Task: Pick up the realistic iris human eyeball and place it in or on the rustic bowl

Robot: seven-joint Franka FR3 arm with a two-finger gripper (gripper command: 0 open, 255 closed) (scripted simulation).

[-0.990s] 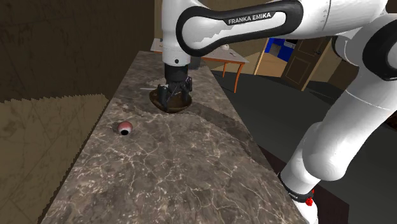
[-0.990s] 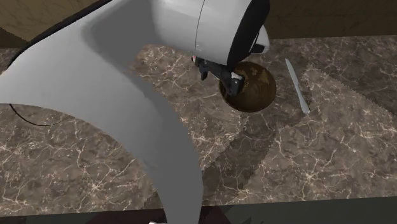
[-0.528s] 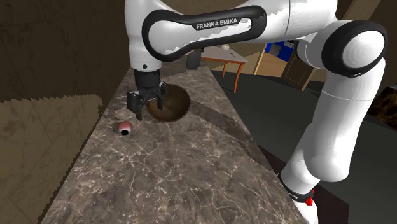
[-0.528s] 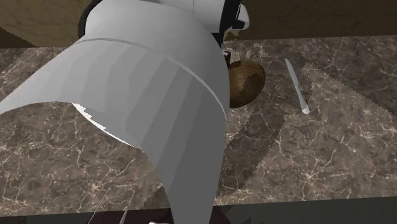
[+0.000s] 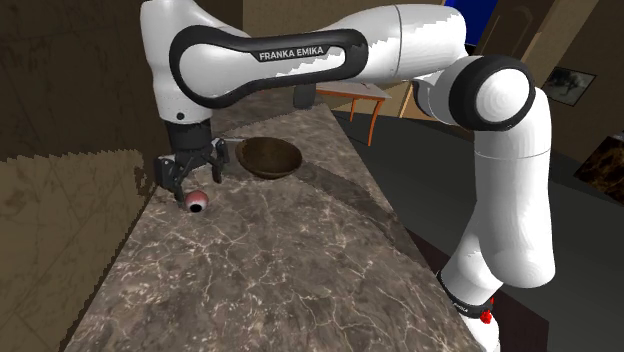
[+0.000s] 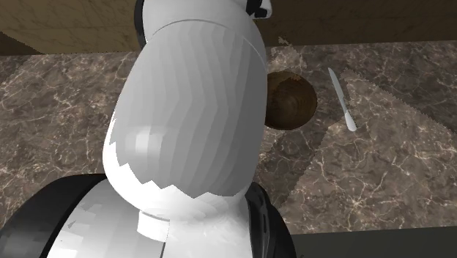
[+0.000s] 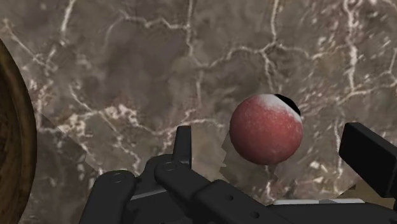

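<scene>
The eyeball [image 5: 196, 201], a reddish ball with a dark iris, lies on the marble counter [image 5: 270, 260] near its left edge in the shoulder view. My gripper [image 5: 190, 176] hovers just above it, open and holding nothing. In the wrist view the eyeball [image 7: 265, 129] lies between the spread fingers [image 7: 183, 147], closer to the other finger, and neither touches it. The brown bowl [image 5: 268, 158] stands upright on the counter to the right of the gripper in the shoulder view. It is also seen past the arm [image 6: 293, 102] and as a rim beside the hand [image 7: 13, 140].
A grey knife [image 6: 342, 99] lies on the counter beyond the bowl in the second exterior view. A dark cylinder [image 5: 303, 97] stands at the counter's far end. The counter drops off along its right side [image 5: 400, 240]; a wooden table [image 5: 355, 95] stands behind.
The arm has swung from above the bowl to the shoulder view's left and come down over the eyeball. The fingers have stayed open throughout.
</scene>
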